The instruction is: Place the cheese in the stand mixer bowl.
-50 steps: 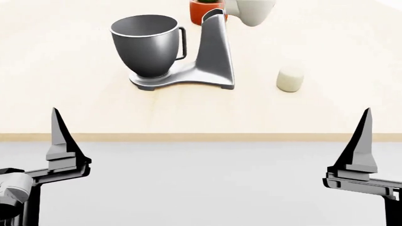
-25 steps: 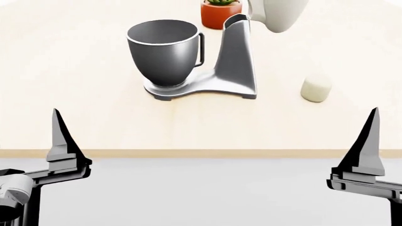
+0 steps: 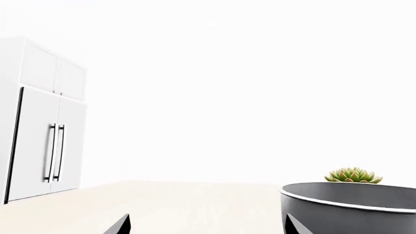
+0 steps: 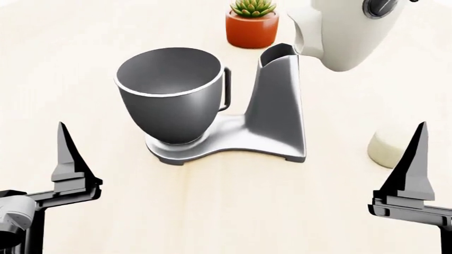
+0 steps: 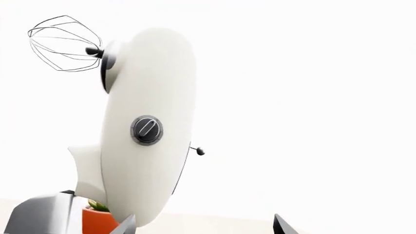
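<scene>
We see the stand mixer bowl (image 4: pixel 169 98) standing upright on the grey mixer base (image 4: pixel 244 135) near the middle of the pale wooden table (image 4: pixel 63 63), its loop handle turned toward the base's column on the right. The cheese (image 4: pixel 387 148) sits on the table to the right of the base, well apart from the bowl, partly hidden behind a finger of the right gripper (image 4: pixel 416 174), which hangs at the near right. The left gripper (image 4: pixel 71 164) hangs at the near left, holding nothing. In each wrist view two fingertips stand apart at the frame's edge with bare space between them, so both grippers look spread, though only the tips show. The cream-white mixer head (image 4: pixel 346 29) is tilted up at the far right, its wire whisk (image 5: pixel 65 44) showing in the right wrist view. A small orange plant pot (image 4: pixel 251 27) stands beyond the bowl. The left wrist view also shows a white cabinet (image 3: pixel 42 141).
</scene>
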{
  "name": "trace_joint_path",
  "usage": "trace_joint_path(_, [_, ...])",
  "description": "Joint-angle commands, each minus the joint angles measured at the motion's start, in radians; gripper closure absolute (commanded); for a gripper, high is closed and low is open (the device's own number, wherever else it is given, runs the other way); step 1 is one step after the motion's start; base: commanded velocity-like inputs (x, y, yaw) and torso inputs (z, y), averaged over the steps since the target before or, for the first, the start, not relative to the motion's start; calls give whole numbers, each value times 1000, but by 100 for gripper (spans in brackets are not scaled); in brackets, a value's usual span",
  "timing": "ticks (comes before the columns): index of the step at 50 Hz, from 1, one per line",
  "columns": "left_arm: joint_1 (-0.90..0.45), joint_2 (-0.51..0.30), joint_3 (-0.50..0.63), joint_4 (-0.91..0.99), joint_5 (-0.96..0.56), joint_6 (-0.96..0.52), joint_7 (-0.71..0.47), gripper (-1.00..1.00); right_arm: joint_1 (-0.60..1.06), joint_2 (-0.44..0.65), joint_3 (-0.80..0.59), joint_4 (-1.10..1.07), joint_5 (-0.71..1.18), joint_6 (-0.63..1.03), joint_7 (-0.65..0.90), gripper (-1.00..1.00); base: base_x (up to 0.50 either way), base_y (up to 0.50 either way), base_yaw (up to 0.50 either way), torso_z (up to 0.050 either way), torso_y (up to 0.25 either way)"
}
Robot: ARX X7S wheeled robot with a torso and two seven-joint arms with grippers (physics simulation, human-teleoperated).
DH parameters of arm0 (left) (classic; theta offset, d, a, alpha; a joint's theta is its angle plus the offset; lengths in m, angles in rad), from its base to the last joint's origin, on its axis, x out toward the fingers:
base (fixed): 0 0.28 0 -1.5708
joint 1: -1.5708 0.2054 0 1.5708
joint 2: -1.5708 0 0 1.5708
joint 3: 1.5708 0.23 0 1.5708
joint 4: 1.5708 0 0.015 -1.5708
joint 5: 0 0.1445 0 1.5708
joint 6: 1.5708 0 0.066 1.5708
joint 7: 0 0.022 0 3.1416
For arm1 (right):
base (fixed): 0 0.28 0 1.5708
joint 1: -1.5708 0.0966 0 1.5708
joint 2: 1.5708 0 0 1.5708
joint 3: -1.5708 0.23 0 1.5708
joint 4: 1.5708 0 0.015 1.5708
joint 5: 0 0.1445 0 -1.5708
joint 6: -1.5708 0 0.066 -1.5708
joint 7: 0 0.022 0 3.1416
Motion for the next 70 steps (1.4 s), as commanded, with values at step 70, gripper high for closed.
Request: trace_joint_path(70, [25, -14, -29, -11, -16, 21, -5, -100, 330, 93, 194, 286, 561, 903, 65, -100, 53, 0, 0, 0, 0])
